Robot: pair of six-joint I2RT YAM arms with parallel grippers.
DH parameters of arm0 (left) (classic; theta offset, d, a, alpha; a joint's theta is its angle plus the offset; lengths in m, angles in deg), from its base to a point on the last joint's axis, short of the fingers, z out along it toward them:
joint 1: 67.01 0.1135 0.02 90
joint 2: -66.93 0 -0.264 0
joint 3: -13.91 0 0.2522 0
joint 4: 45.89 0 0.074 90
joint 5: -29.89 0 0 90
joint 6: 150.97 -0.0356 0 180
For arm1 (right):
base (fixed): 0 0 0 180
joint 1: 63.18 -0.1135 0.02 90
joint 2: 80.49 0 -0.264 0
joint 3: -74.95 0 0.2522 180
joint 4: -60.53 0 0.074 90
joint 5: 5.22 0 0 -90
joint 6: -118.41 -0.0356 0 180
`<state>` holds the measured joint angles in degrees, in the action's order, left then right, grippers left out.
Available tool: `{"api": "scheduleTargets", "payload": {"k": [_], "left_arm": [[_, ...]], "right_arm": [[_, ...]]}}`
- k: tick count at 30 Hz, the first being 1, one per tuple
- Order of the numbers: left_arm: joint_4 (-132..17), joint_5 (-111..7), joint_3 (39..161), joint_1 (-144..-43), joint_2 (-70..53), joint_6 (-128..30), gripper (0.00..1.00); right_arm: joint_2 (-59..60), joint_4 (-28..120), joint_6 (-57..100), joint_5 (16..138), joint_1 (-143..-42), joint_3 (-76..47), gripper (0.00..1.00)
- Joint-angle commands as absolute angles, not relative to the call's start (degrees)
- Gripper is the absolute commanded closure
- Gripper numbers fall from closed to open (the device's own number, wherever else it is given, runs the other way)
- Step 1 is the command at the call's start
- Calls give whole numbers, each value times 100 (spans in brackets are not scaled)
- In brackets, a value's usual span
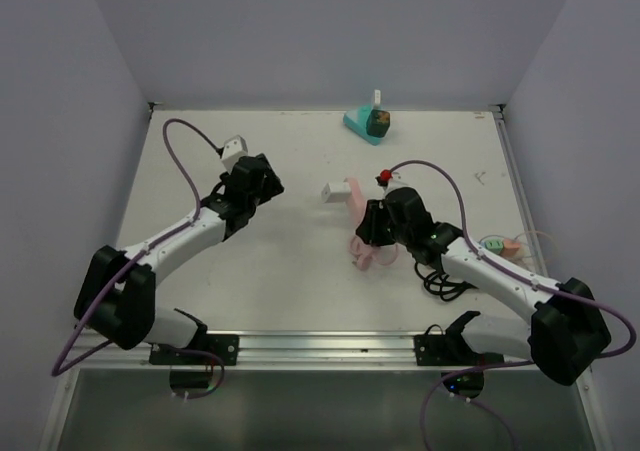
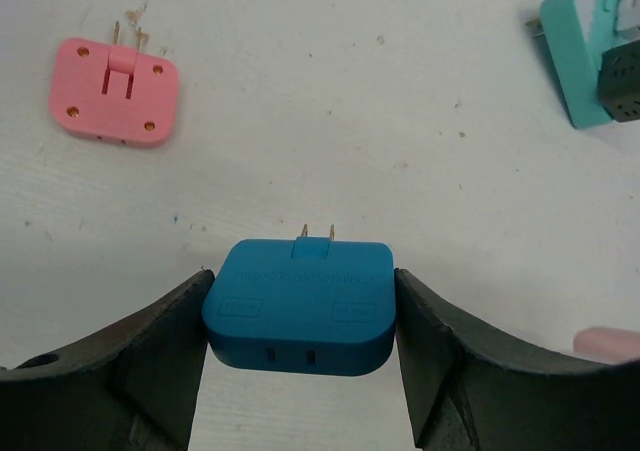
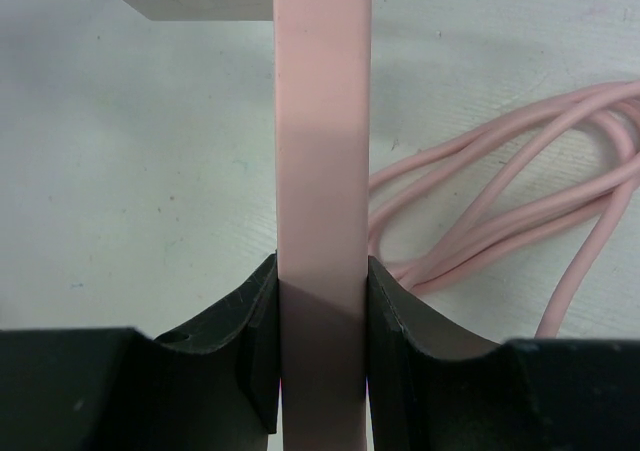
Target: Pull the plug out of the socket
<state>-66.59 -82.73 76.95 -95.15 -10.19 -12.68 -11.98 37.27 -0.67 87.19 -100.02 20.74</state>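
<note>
Claw states: the left claw (image 2: pixel 300 283) is clenched on the blue plug (image 2: pixel 298 306), with one finger against each side of its body. The right claw (image 3: pixel 322 271) is clenched on the pink socket strip (image 3: pixel 322 121), which runs straight out from between its fingers.

Position of the task items: the blue plug is at the left of the worktop (image 1: pixel 300 271), hidden under the left claw in the top view. It is lifted clear of the surface. Its two prongs (image 2: pixel 318 231) are bare and point away from the wrist; they enter nothing. The pink socket strip lies right of centre, well apart from the blue plug, with its pink cable (image 3: pixel 500 171) coiled beside it.

Progress: judged from the bare prongs and the gap between plug and strip, separation is done for the blue plug. What is left for it is set-down and release.

Open item: a white block (image 1: pixel 335 191) touches the far end of the strip. Whether it is plugged in cannot be told. If it is, one pull is left, and the right claw is placed to brace the strip.

Not in use: a pink adapter (image 2: pixel 113 91) and a teal block (image 2: pixel 578 61) lie beyond the left claw.
</note>
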Motion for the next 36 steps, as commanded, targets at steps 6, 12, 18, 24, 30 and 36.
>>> {"api": "scheduleTargets", "payload": {"k": [6, 12, 18, 24, 30, 36], "left_arm": [[-5526, -8956, 8866, -9110, -2956, -2151, 86], [-4910, -8999, 9103, -8986, -3765, -2423, 81], [-5033, -9123, 9298, -8986, -4126, -2494, 55], [-5164, -8930, 9034, -8986, -3731, -2362, 14], [-5569, -8693, 8770, -8986, -3195, -2178, 0], [-5859, -7596, 8384, -8986, -2440, -2063, 0]], "right_arm": [[-1632, 3605, 318, 8374, -10010, 1514, 100], [-1799, 3456, 353, 8311, -10010, 1522, 100], [-1826, 3368, 362, 8302, -10010, 1549, 100], [-1765, 3429, 380, 8302, -10010, 1557, 100], [-1624, 3569, 327, 8188, -10010, 1610, 100], [-1475, 3596, 379, 7986, -10010, 1558, 100]]}}
